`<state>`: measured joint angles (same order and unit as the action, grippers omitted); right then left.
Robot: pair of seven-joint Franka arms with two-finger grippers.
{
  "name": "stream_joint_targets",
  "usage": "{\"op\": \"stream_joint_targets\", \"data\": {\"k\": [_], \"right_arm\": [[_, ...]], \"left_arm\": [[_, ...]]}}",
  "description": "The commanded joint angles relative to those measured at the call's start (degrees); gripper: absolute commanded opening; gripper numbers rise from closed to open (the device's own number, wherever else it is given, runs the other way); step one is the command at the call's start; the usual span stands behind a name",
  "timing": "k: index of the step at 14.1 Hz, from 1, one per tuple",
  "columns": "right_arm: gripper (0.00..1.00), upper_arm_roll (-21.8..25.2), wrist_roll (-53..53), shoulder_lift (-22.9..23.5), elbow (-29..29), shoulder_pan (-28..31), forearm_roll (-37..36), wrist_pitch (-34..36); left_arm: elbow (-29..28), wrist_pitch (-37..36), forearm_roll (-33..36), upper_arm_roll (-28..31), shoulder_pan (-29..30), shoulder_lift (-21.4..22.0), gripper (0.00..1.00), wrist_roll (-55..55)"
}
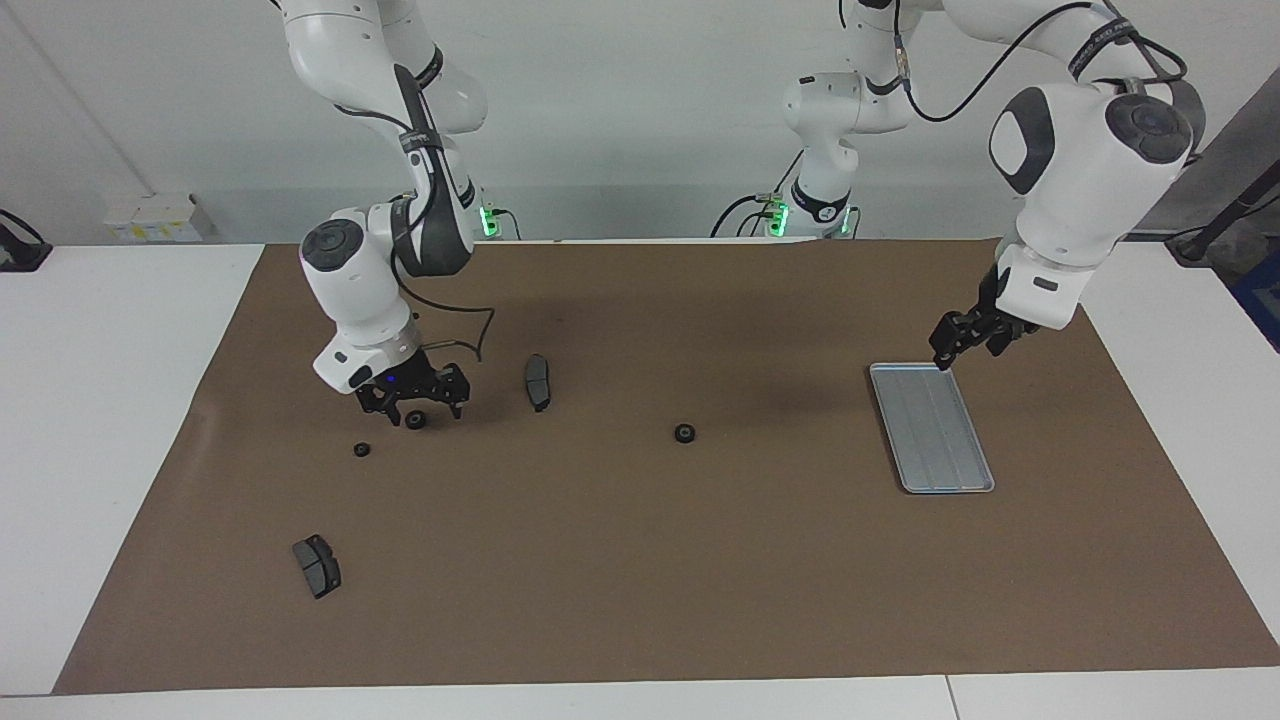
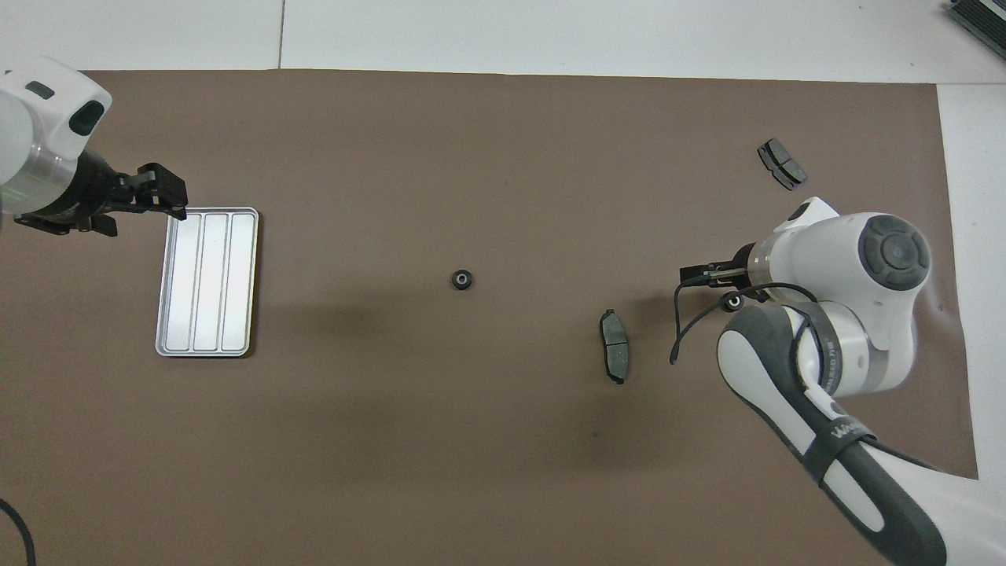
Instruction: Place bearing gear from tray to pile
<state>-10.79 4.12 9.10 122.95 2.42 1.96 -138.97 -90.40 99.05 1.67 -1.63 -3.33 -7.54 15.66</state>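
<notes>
The tray (image 1: 930,425) (image 2: 206,283) lies flat on the brown mat (image 1: 640,580) that covers the surface, at the left arm's end, and nothing lies in it. The left claw (image 1: 950,350) (image 2: 161,196) hangs raised close to one short end of the tray and touches nothing. It is released.

All the small parts lie on the mat, away from the tray toward the right arm's end. Closest to the tray is a lone black gear (image 1: 685,433) (image 2: 462,279), well apart from everything. Next comes a dark brake pad (image 1: 537,381) (image 2: 614,346), a little nearer to the robots than that gear.

Further from the tray, the right claw (image 1: 424,410) is down low at the mat, released, its fingers (image 1: 390,412) spread wide. A second black gear (image 1: 414,419) (image 2: 733,301) sits on the mat between them, not gripped.

A third gear (image 1: 362,449) lies just beside that one, further yet from the tray; the right arm hides it in the overhead view. A second brake pad (image 1: 316,565) (image 2: 781,163) lies furthest from the tray and from the robots.
</notes>
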Motion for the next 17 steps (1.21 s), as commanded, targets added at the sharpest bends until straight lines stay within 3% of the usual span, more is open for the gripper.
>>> {"op": "stream_joint_targets", "data": {"k": [1,3,6,8,14,17], "right_arm": [[1.0,-0.2,5.8,0.9,-3.6,-4.3,1.5,1.2],[1.0,-0.1,10.5,2.1,-6.6,-7.6,1.2,1.3],[0.96,0.0,20.4,6.0,-12.5,-13.9,-0.5,2.4],[0.94,0.0,26.5,8.9,-17.5,-16.6,-4.4,5.0],[0.86,0.1,44.5,23.0,-37.1,-26.1,-11.5,13.1],[0.83,0.1,49.3,26.3,-38.1,-28.4,-12.9,12.1]], "left_arm": [[0.3,-3.8,1.5,0.1,0.0,3.8,0.84,-0.5],[0.3,-5.1,1.7,-0.1,-0.1,5.3,0.83,-0.9],[-5.2,0.5,0.8,-0.2,3.1,8.1,0.83,-11.1],[-5.5,1.5,0.8,-0.3,3.2,8.2,0.83,-11.2],[-14.0,6.2,0.7,-0.5,2.4,11.5,0.83,-11.2],[-14.0,6.0,0.7,-0.5,2.5,11.5,0.83,-11.2]]}}
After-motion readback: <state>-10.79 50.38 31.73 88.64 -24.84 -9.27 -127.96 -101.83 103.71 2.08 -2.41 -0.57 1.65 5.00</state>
